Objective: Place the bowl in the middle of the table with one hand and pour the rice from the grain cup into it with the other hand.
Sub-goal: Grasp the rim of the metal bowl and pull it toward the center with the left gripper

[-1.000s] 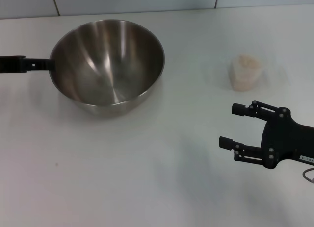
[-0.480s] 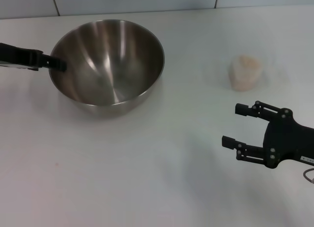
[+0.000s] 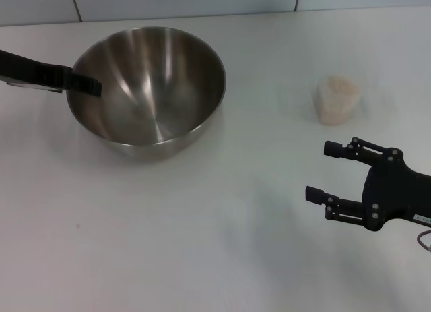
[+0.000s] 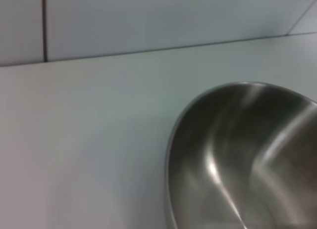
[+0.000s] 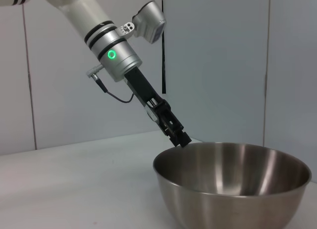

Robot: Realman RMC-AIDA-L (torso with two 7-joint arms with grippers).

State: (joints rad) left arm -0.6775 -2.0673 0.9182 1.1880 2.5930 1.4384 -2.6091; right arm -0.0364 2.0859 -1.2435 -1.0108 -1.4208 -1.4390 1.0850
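Sitting upper left on the table [image 3: 202, 244], the bowl [image 3: 151, 89] holds nothing; the left hand [image 3: 86, 86] hovers open at its rim. Upper right, the cup [image 3: 336, 100] brims with rice [image 3: 339, 87]. The right hand [image 3: 324, 172] hovers released, lower right.

No readable text, labels, brands or numbers on anything in view.
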